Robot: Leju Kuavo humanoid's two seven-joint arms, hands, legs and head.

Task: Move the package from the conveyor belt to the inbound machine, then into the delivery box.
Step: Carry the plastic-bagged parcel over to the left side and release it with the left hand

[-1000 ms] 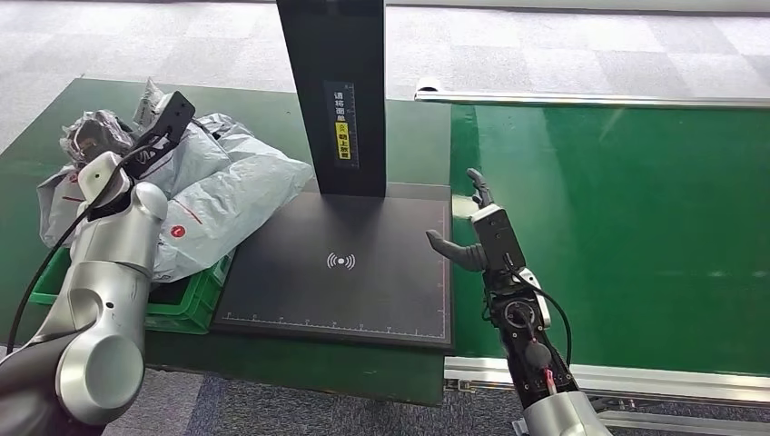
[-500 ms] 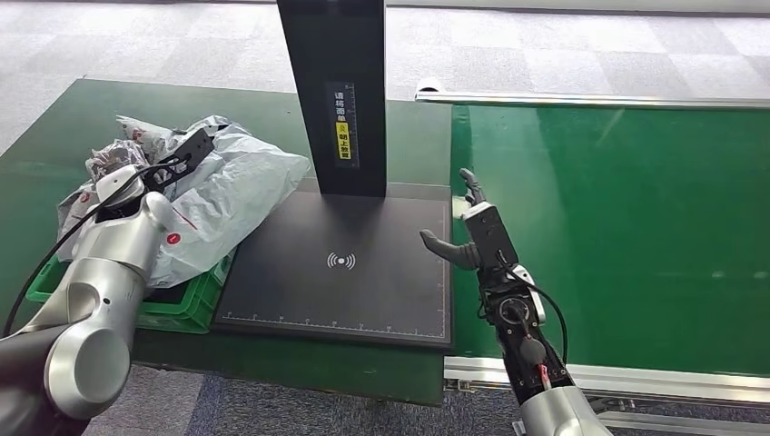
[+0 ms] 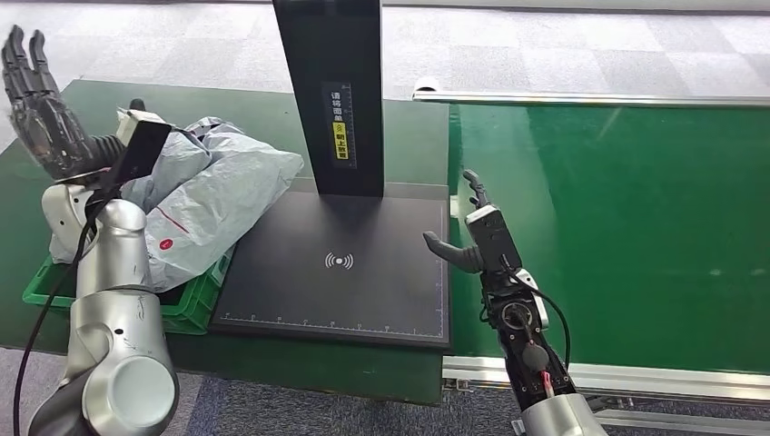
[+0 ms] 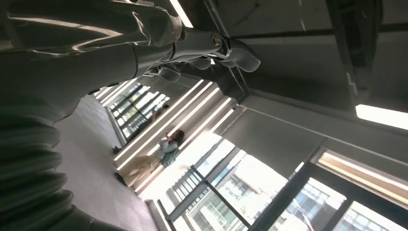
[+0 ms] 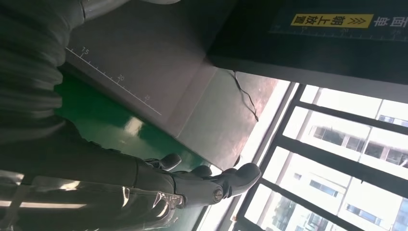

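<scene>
In the head view, the left hand (image 3: 41,104) had lifted clear of the crumpled grey plastic mailer package (image 3: 213,195) it had been reaching over a second before — now it was raised high, fingers spread apart and holding nothing. The package lay heaped on others in the green plastic delivery crate (image 3: 186,309), just beside the black inbound scanner plate (image 3: 363,291), so this delivery looked finished. The right hand (image 3: 472,232) hovered as before at the plate's edge by the green conveyor belt (image 3: 617,227), fingers apart and empty.

The left wrist view looked up at ceiling and windows — that hand's fingers (image 4: 231,48) were loosely extended.

The right wrist view showed its fingers (image 5: 226,185) unclenched over the belt.
</scene>
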